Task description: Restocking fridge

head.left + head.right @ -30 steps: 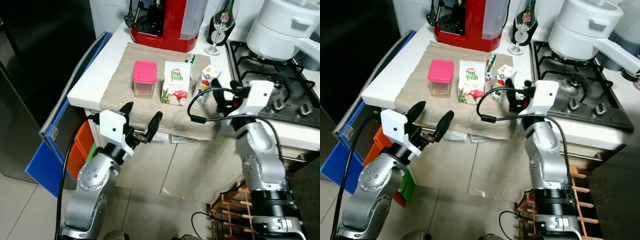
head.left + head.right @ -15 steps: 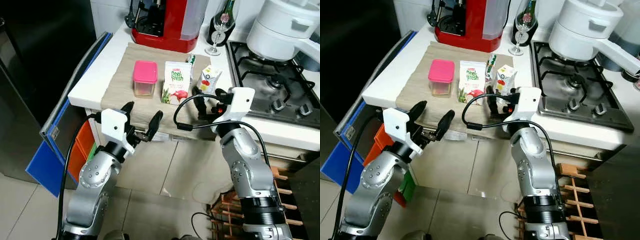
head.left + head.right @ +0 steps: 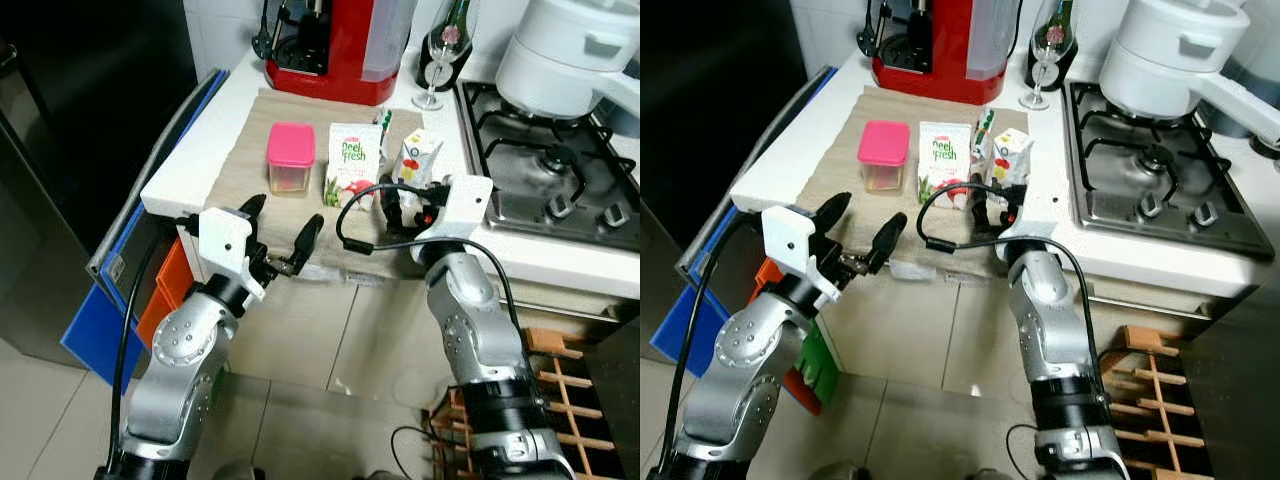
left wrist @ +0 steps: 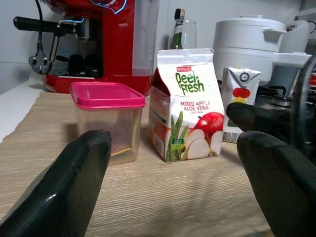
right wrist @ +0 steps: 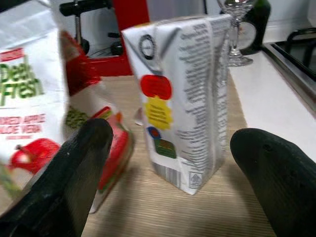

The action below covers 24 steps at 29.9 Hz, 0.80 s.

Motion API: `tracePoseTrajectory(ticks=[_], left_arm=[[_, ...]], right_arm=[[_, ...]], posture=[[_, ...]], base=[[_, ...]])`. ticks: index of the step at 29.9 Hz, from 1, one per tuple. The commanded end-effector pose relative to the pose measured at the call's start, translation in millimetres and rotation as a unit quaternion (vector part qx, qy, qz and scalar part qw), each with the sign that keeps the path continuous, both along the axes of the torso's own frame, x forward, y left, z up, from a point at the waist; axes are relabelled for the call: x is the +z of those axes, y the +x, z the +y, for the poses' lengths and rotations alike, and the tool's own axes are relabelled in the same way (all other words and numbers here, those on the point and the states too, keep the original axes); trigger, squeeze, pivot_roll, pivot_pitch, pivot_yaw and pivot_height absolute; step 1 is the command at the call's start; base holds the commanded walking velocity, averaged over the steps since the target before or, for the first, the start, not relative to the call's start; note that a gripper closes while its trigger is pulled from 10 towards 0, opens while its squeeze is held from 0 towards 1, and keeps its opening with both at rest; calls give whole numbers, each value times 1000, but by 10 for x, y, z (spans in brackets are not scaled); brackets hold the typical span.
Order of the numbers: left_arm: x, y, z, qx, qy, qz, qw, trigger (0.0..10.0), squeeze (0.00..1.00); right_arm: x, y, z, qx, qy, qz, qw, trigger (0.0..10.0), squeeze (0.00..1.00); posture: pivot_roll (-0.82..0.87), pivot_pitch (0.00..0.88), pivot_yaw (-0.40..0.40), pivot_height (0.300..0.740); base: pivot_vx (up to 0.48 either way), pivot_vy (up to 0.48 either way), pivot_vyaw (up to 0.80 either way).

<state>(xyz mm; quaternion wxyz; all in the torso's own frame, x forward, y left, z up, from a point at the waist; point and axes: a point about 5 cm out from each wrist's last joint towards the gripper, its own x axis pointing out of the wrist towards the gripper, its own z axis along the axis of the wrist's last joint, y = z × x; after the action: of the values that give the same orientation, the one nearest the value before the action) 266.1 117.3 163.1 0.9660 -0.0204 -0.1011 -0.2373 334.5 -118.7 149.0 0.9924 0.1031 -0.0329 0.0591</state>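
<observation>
On the table (image 3: 190, 160), woven beige mat (image 3: 240, 170) | risk: smooth tall small carton (image 3: 417, 160) likely tips into Peel Fresh carton (image 3: 349, 165) if right tool (image 3: 400, 207), fingers apart just before it, bumps it | pink-lidded clear tub (image 3: 290, 157) | left tool (image 3: 280, 225) apart, at mat's edge

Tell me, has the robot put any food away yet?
Not yet. The pink-lidded tub, juice carton and small drink carton all stand on the counter mat. The right gripper is open, lined up with the small carton. The left gripper waits open.
</observation>
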Motion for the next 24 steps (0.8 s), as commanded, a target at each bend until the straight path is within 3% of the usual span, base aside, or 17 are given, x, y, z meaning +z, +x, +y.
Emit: tracePoseTrajectory(ticks=[1,12,24], left_arm=[[-11,10,-27,-12,6,6,1000,10000,0],[-29,-16,-26,-14,7,12,1000,10000,0],[-54,-28,-59,-15,2,18,1000,10000,0]], right_arm=[[10,31,-1,-8,-5,-4,1000,10000,0],[-28,187,-48,-35,-26,0,999,10000,0],[-50,252,-297,-72,-63,-5,995,10000,0]], posture=[[65,28,1,740],[67,41,3,740],[48,54,-4,740]], base=[[0,0,0],[0,0,0],[0,0,0]])
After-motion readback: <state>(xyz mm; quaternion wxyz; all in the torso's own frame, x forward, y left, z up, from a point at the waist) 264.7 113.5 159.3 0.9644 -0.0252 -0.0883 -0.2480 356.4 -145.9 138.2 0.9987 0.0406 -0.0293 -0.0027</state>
